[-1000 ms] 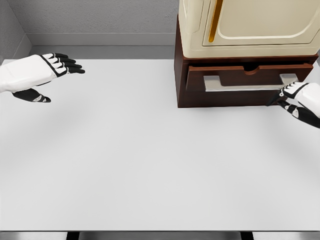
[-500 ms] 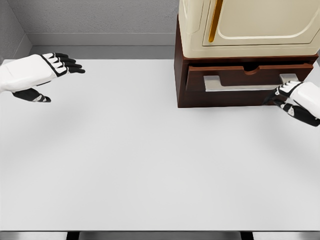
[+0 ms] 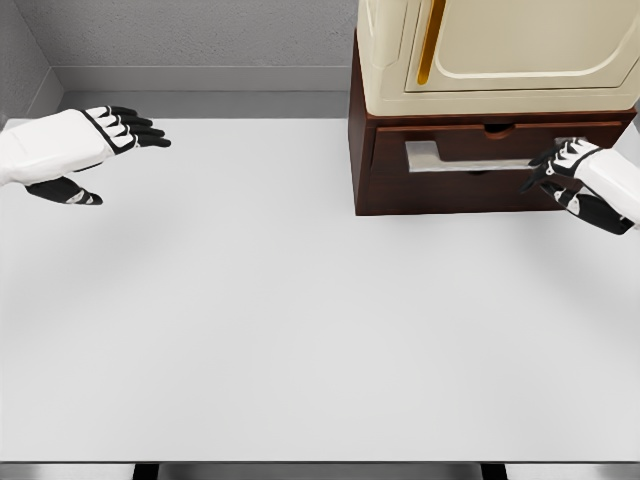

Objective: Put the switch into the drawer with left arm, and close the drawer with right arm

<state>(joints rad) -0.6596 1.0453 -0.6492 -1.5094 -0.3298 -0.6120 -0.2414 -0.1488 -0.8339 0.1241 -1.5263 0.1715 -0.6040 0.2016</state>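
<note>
Right hand against shut drawer

Table: you see a smooth, matt, pale grey-white top.
Drawer: dark brown, wood-look, low sheen.
Handle: pale, metallic-looking bar.
Cabinet: cream, smooth, slightly glossy, plastic-like.
Hands: your right hand shows white shell with black fingers, plastic-looking.

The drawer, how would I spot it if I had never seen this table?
Look to the far right of the white table, where a cream cabinet sits on a dark brown base. The drawer is that base's front panel, marked by a pale silver handle, with the right robot hand at its right end.
</note>
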